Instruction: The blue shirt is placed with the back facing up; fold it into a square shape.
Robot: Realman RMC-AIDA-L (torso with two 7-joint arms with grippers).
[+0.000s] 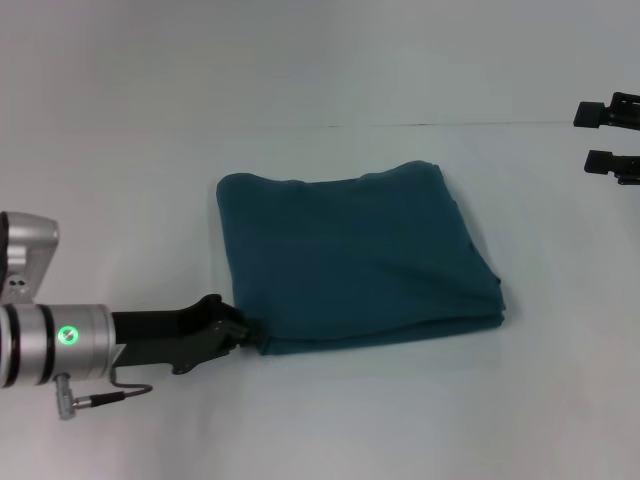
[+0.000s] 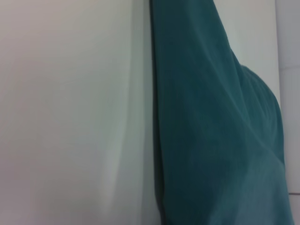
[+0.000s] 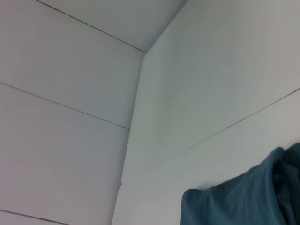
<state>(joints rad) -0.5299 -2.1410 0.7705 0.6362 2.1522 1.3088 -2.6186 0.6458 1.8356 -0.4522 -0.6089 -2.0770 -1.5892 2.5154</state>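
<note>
The blue shirt [image 1: 355, 260] lies folded into a rough square on the white table [image 1: 320, 420], plain side up, in several layers. My left gripper [image 1: 243, 332] lies low on the table at the shirt's near-left corner, its black fingers closed together on the cloth edge. The left wrist view shows the shirt [image 2: 211, 140] close up, draped with its folded edge running along the table. My right gripper [image 1: 603, 137] is far off at the right edge of the head view, open and holding nothing. A corner of the shirt [image 3: 243, 201] shows in the right wrist view.
White table surface [image 1: 130, 170] surrounds the shirt on all sides. The table's far edge meets a white wall [image 1: 300, 60] behind it. White wall panels [image 3: 70, 93] fill the right wrist view.
</note>
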